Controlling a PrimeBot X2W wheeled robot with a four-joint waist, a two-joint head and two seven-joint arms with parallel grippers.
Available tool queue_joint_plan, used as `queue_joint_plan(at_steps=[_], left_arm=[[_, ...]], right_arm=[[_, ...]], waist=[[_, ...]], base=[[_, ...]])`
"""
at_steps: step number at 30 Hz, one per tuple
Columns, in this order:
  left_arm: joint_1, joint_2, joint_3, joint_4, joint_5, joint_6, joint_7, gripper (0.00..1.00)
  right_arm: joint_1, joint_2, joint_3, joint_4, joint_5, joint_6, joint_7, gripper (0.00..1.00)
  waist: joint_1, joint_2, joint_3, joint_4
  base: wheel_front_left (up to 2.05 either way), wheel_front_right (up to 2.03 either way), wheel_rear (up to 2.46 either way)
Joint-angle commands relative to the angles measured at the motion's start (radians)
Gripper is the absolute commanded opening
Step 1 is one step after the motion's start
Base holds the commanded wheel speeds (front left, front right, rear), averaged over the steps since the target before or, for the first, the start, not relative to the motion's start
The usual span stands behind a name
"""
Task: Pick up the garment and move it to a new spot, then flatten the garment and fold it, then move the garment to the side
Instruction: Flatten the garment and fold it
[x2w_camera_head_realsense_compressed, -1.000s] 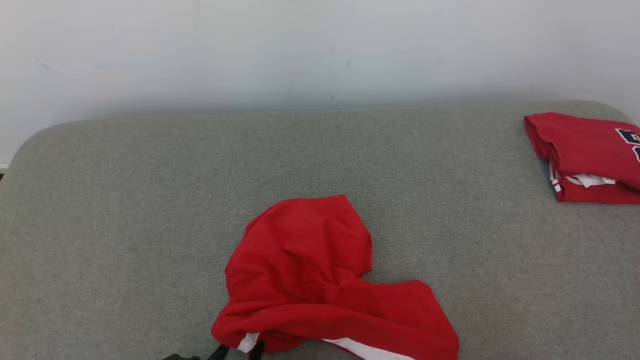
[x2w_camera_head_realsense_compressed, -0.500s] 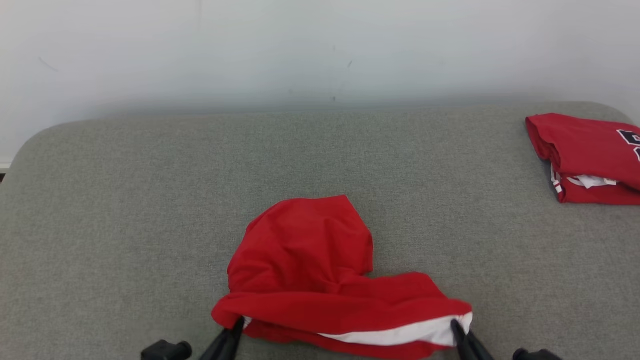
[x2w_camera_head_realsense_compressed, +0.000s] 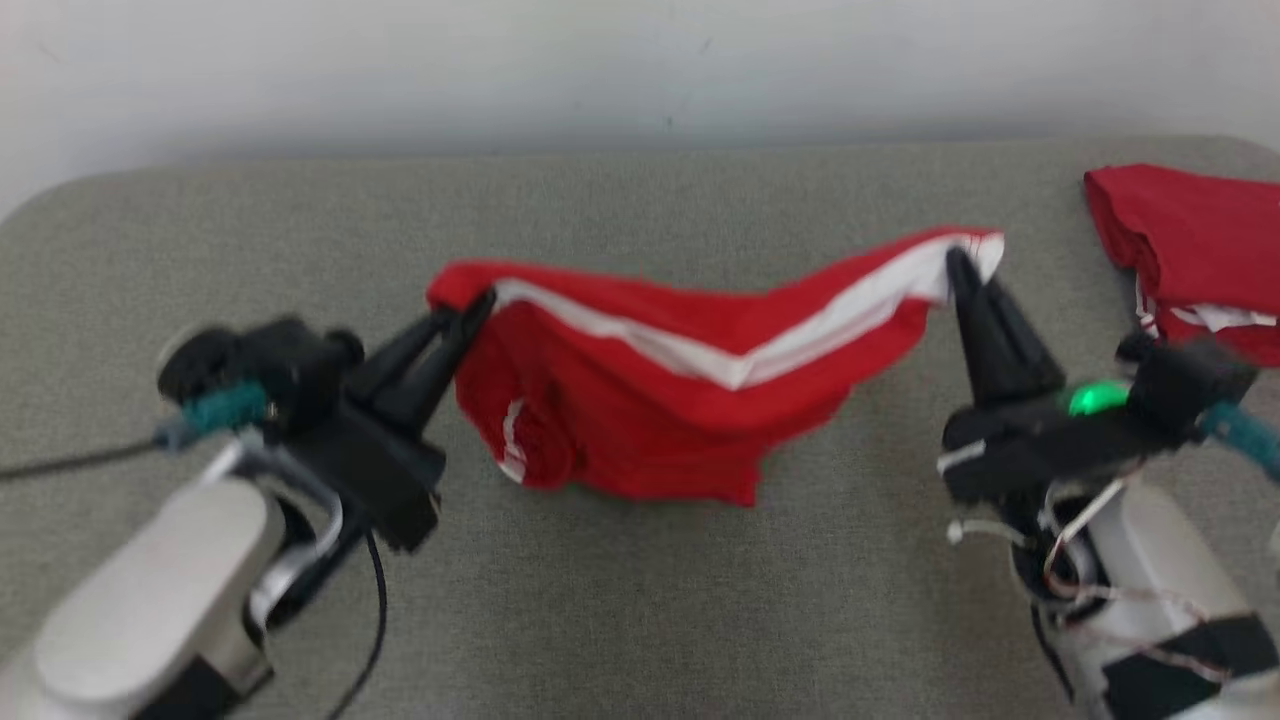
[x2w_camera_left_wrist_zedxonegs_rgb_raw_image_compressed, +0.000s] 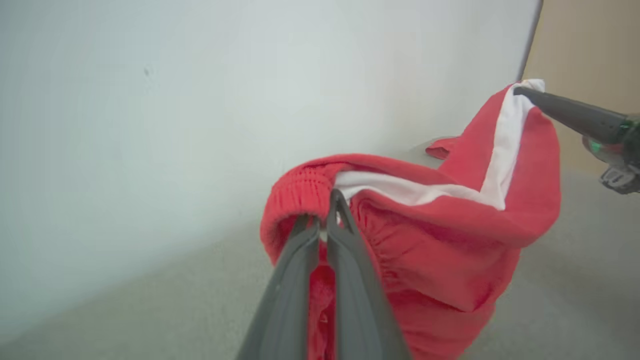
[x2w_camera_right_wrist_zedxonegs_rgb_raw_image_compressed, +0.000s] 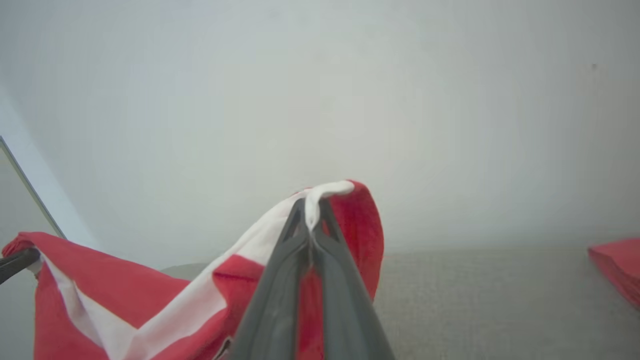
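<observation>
The left fingers (x2w_camera_head_realsense_compressed: 425, 355) and right fingers (x2w_camera_head_realsense_compressed: 985, 330) clamp the garment (x2w_camera_head_realsense_compressed: 650, 420); the robot should carry it taut and level.

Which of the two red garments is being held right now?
The white-striped garment in the middle, pinched at its ends by the left hand and right hand; the folded red garment lies apart at far right.

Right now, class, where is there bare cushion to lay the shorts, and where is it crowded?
Bare: front cushion between left gripper and right gripper, nearer than the shorts; also the strip along the wall. Crowded: right end, by the folded garment.
</observation>
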Motion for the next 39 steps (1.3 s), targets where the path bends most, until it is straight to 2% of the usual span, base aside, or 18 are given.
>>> queue_joint_plan(at_steps=[1,2,4,7,8,10,16,21,26,31,34,39], left_arm=[[-0.125,0.03,-0.034,-0.008,-0.024,0.002,0.038,0.0],[-0.125,0.03,-0.034,-0.008,-0.024,0.002,0.038,0.0],[-0.27,0.037,-0.071,-0.006,-0.068,0.002,0.078,0.0],[-0.484,0.049,-0.108,0.023,-0.157,0.002,0.125,0.0],[-0.614,0.051,-0.131,0.05,-0.2,0.002,0.155,0.0],[-0.747,0.049,-0.158,0.083,-0.23,0.002,0.179,0.0],[-1.057,0.027,-0.212,0.195,-0.319,0.002,0.184,0.0],[-1.231,0.01,-0.264,0.269,-0.371,0.002,0.156,0.0],[-1.335,0.017,-0.328,0.341,-0.415,0.002,0.125,0.0],[-1.36,0.021,-0.378,0.376,-0.479,0.002,0.082,0.0],[-1.341,0.039,-0.426,0.369,-0.509,0.002,0.06,0.0],[-1.266,0.075,-0.501,0.325,-0.552,0.002,-0.013,0.0]], right_arm=[[-0.111,-0.013,-0.006,0.028,0.028,-0.003,0.016,0.0],[-0.111,-0.013,-0.006,0.028,0.028,-0.003,0.016,0.0],[-0.244,-0.026,-0.008,0.068,0.054,-0.003,0.037,0.0],[-0.451,-0.025,-0.018,0.135,0.105,-0.003,0.065,0.0],[-0.593,-0.024,-0.011,0.179,0.131,-0.003,0.092,0.0],[-0.732,-0.025,-0.009,0.226,0.145,-0.003,0.11,0.0],[-1.088,-0.013,-0.014,0.375,0.171,-0.003,0.137,0.0],[-1.294,-0.014,0.015,0.479,0.156,-0.003,0.141,0.0],[-1.432,-0.023,0.035,0.586,0.144,-0.003,0.133,0.0],[-1.497,-0.013,0.067,0.665,0.143,-0.003,0.112,0.0],[-1.488,-0.007,0.101,0.682,0.161,-0.003,0.099,0.0],[-1.392,-0.039,0.161,0.664,0.215,-0.003,0.063,0.0]], waist=[[-0.0001,-0.0001,0.117,-0.005],[-0.0001,-0.0001,0.117,-0.005],[-0.0001,-0.0001,0.177,-0.007],[-0.0001,-0.0001,0.262,-0.017],[-0.0001,-0.0001,0.316,-0.029],[-0.0001,-0.0001,0.365,-0.039],[-0.0001,-0.0001,0.461,-0.066],[-0.0001,-0.0001,0.502,-0.072],[-0.0001,-0.0001,0.525,-0.068],[-0.0001,-0.0001,0.543,-0.059],[-0.0001,-0.0001,0.548,-0.055],[-0.0001,-0.0001,0.527,-0.049]], base=[[0.0,0.0,0.0],[0.0,0.0,0.0],[0.0,0.0,0.0],[0.0,0.0,0.0],[0.0,0.0,0.0],[0.0,0.0,0.0],[0.0,0.0,0.0],[0.0,0.0,0.0],[0.0,0.0,0.0],[0.0,0.0,0.0],[0.0,0.0,0.0],[0.0,0.0,0.0]])
